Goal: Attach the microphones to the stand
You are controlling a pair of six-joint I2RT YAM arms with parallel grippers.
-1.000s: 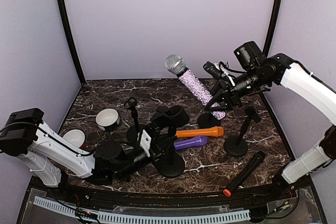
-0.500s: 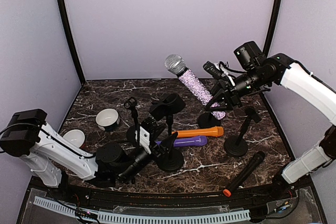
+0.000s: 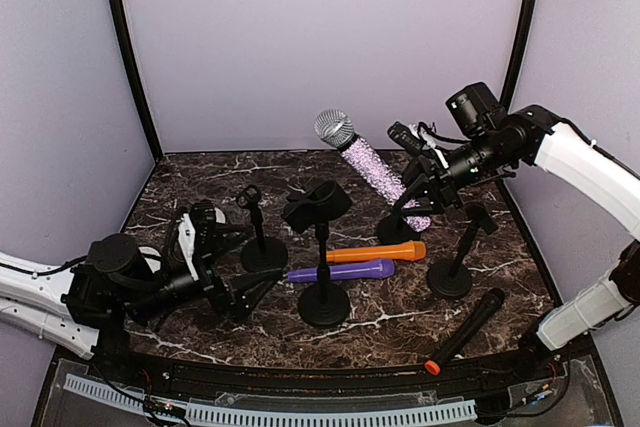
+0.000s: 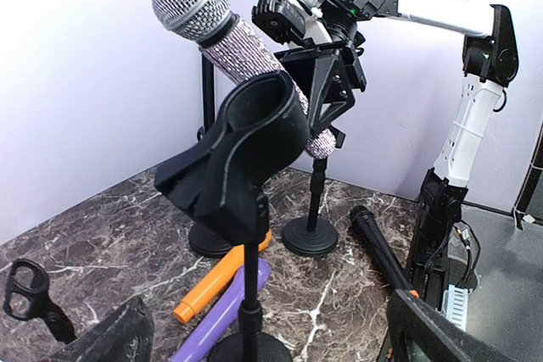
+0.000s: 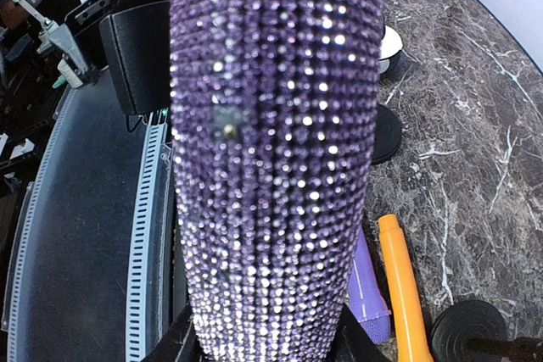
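Top external shows our left gripper at 8 o'clock, fingers spread wide, gripping nothing. We count four stands and four microphones: purple microphone and orange microphone lying at centre, black microphone at 5 o'clock, lilac microphone at 1 o'clock, pinched by our right gripper.

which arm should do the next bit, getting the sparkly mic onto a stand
Right. The right gripper holds the glittery lilac microphone over a stand, while the left gripper is open and empty at the left.
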